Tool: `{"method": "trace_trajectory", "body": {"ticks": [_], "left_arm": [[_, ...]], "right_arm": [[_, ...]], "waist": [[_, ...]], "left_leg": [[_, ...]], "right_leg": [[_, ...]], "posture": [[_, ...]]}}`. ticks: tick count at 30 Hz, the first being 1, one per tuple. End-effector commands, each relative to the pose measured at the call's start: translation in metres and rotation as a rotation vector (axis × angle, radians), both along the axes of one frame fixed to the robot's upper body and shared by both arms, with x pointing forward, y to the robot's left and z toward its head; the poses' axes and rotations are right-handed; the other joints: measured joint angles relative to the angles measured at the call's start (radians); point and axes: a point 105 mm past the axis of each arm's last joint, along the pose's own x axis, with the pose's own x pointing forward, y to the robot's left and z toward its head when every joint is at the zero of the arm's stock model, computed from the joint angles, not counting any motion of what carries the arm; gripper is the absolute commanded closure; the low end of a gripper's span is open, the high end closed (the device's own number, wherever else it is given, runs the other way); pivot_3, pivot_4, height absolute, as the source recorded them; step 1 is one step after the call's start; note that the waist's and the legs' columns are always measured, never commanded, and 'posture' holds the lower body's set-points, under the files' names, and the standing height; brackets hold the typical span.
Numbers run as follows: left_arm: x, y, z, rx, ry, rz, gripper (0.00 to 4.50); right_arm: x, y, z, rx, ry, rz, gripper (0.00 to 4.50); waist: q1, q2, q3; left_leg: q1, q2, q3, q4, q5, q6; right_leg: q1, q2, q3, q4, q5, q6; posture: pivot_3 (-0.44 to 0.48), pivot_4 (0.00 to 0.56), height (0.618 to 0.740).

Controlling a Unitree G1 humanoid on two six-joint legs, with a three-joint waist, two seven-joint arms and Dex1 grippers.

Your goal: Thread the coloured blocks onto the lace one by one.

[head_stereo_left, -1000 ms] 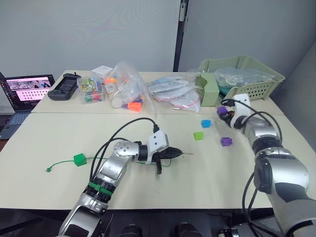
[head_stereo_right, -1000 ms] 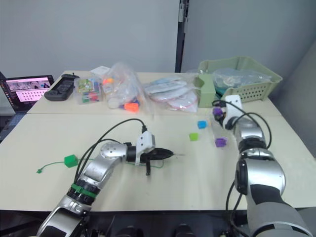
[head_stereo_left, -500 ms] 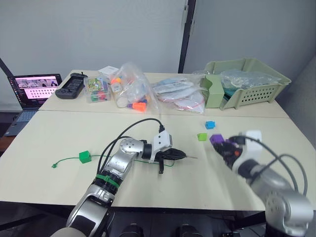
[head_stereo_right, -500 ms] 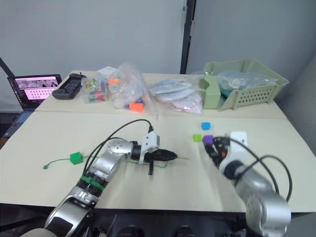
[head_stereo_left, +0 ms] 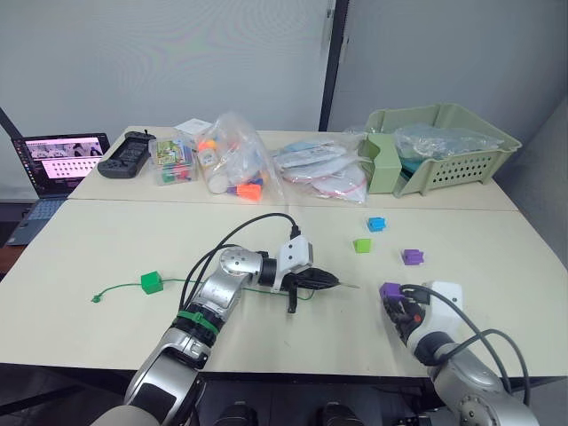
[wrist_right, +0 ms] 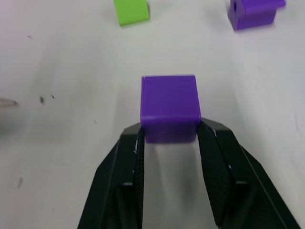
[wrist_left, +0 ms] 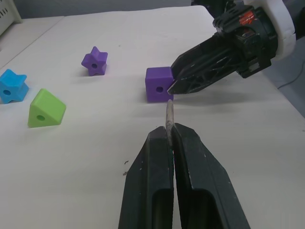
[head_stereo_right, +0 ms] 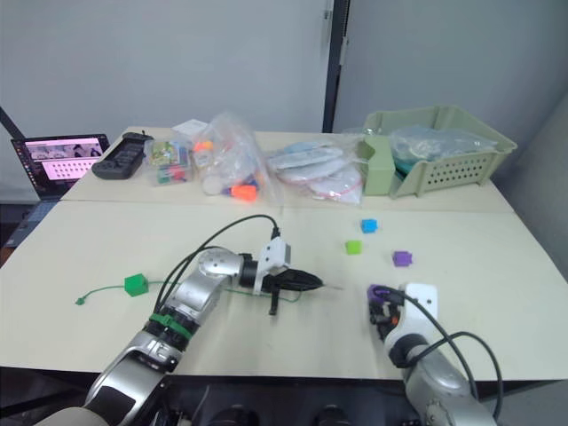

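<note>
basket: pale green slatted basket [head_stereo_left: 461,151] at far right of table [head_stereo_left: 106,240], holds clear plastic bags; contents behind the plastic unclear
box: small clear box [head_stereo_left: 169,161] near the laptop [head_stereo_left: 55,161], mixed-colour pieces inside
bags: clear plastic bags [head_stereo_left: 232,164] mid-back of table, orange and mixed toys visible through them
blocks count: 5 total – 2 purple, 1 blue, 1 lime, 1 dark green
purple cube: [wrist_right: 169,107] between the right gripper's fingertips, sitting on the table, its hole facing the lace tip
right gripper: [wrist_right: 170,133] opening around the purple cube, near front right edge of table
purple star block: [head_stereo_left: 411,256] loose on table, right side
blue block: [head_stereo_left: 377,224] loose, star shaped, just beyond the lime one
lime block: [head_stereo_left: 360,245] loose, wedge shaped, between blue block and left gripper
dark green block: [head_stereo_left: 150,282] already on the lace, left side of table
lace: thin green cord [head_stereo_left: 115,288], 1 off, runs from knot end at left, through the dark green block, to the left gripper
left gripper: [wrist_left: 170,134] fingers pressed together on the lace, pale tip [wrist_left: 169,109] sticking out just short of the purple cube
</note>
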Motion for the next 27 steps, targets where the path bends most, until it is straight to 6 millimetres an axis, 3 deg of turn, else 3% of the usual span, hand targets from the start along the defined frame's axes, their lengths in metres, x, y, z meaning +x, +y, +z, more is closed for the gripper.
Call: {"method": "trace_trajectory", "body": {"ticks": [1,7,12,16,19,27], "left_arm": [[0.0,-0.002,0.009,-0.013,-0.041,-0.013,4.5],[-0.001,-0.002,0.008,-0.022,-0.034,-0.005,4.5],[-0.003,0.0,0.007,-0.027,-0.034,0.004,4.5],[-0.002,0.003,0.006,-0.031,-0.036,0.025,4.5],[-0.001,0.003,0.006,-0.035,-0.038,0.038,4.5],[-0.002,0.006,0.008,-0.042,-0.048,0.07,4.5]], "right_arm": [[0.0,0.001,0.006,-0.008,-0.028,0.008,2.12],[-0.006,-0.004,0.016,-0.029,-0.032,0.052,0.05],[-0.01,-0.016,0.042,-0.189,-0.019,0.305,0.05],[-0.011,-0.008,0.065,-0.252,0.037,0.666,0.05],[-0.005,-0.01,0.075,-0.321,0.069,0.82,0.05],[0.04,-0.036,0.064,-0.735,0.224,1.105,0.05]], "waist": [[0.001,0.0,0.0],[0.001,0.0,0.0],[0.001,0.0,0.0],[-0.004,0.0,0.001],[-0.002,0.0,0.001],[0.001,-0.001,0.001]], "left_leg": [[0.0,0.0,0.0,0.0,0.0,0.0],[0.0,0.0,0.0,0.0,0.0,0.0],[0.0,0.0,0.0,0.0,0.0,0.0],[0.001,0.0,0.002,-0.001,0.0,0.001],[0.001,0.001,0.002,-0.001,0.0,0.001],[0.001,0.0,0.006,0.001,0.0,0.001]], "right_leg": [[0.0,0.0,0.0,0.0,0.0,0.0],[0.0,0.0,0.0,0.0,0.0,0.0],[0.001,0.0,0.0,-0.001,0.0,0.0],[0.001,0.001,0.002,-0.003,-0.001,0.001],[0.002,0.001,0.002,-0.004,-0.001,0.001],[0.002,0.0,0.003,-0.005,0.0,0.002]], "posture": [[0.0,0.15,0.734],[0.0,0.15,0.734],[0.0,0.15,0.734],[0.0,0.15,0.734],[0.0,0.15,0.734],[0.0,0.15,0.734]]}}
